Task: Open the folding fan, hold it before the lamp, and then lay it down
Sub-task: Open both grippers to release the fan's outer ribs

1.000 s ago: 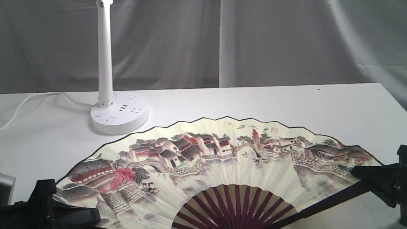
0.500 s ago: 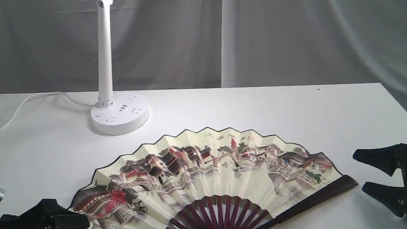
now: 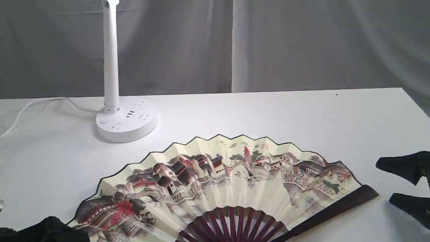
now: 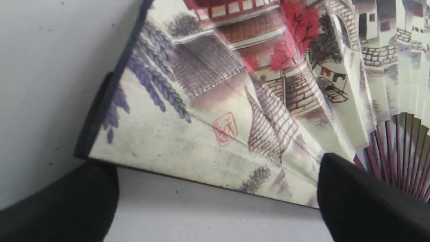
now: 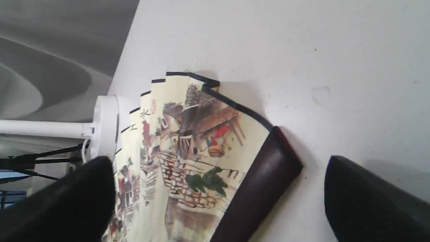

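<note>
The large cream paper folding fan (image 3: pixel 228 181), painted with village houses and red flowers, black-edged with dark maroon wooden ribs, is lying spread open on the white table (image 3: pixel 268 111), in front of the white slim-posted desk lamp (image 3: pixel 126 122) and apart from its round socketed base. The black left gripper (image 4: pixel 216 168) is hovering over the fan's left end, jaws gaping wide and clasping nothing. The black right gripper (image 3: pixel 383 180) is waiting just beside the maroon end rib, equally wide and empty
</note>
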Tool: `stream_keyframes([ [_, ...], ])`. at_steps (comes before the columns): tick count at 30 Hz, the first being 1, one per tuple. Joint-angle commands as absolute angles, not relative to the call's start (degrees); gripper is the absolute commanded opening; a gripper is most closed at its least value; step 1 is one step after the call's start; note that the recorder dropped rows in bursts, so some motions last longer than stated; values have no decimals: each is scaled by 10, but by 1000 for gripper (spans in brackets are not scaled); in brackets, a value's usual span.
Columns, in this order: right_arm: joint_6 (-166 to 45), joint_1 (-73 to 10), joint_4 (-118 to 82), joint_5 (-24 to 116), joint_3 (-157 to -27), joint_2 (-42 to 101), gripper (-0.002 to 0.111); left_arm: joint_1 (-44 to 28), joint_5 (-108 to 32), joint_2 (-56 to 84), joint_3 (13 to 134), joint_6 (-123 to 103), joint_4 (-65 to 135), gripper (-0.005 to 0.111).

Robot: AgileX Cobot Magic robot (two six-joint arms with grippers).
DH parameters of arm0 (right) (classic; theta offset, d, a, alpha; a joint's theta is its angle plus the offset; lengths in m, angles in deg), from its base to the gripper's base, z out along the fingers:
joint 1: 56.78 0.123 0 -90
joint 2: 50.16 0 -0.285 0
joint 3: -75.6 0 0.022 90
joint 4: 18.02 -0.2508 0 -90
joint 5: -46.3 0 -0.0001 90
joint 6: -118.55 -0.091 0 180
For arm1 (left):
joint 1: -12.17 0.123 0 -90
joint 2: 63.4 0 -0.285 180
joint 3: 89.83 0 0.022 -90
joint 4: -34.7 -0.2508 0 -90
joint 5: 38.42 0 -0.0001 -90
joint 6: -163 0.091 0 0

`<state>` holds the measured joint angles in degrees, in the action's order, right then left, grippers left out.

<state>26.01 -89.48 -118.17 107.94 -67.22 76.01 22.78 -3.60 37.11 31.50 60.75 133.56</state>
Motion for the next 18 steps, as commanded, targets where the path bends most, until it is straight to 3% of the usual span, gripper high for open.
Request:
stream_keyframes([
  [1,268,-900,-1180,1075,-673,734,83,229,-58,359,313,614,1281,83],
  [13,278,-900,-1180,1105,-673,710,83,229,-76,198,313,610,1235,83],
  [16,304,-898,-1180,1133,-673,710,77,229,-76,146,313,642,1235,82],
  [18,311,-892,-1180,1147,-686,710,67,229,-76,106,313,702,1241,80],
])
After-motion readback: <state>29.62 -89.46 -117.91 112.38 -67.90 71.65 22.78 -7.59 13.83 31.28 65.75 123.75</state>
